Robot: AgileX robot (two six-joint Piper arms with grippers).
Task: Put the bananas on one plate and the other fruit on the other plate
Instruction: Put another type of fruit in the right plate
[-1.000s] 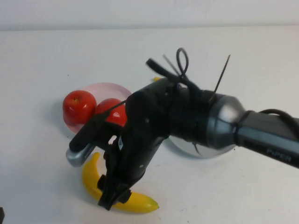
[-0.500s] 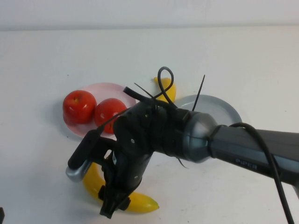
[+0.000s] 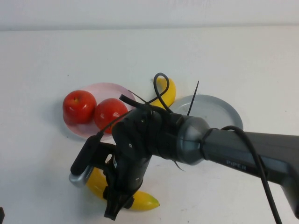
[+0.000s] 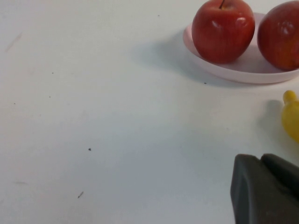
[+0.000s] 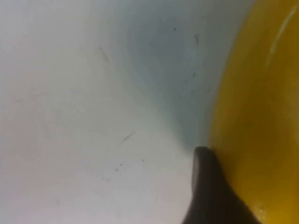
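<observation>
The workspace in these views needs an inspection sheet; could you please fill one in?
Surface: white table, faint specks.
Job's things: two apples on the pink plate; grey plate holds no fruit; near banana on the table; far banana beside the plates, contact unclear.
Clutter: nothing seen.
Grippers: right gripper down at the near banana, one finger against it, grip not confirmed; left gripper shut, raised over the table away from the pink plate.
Cables: black cable and ties on the right arm.
Surroundings: nothing seen.

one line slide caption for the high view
Right tool down at the near banana; two apples on the pink plate, grey plate bare.
</observation>
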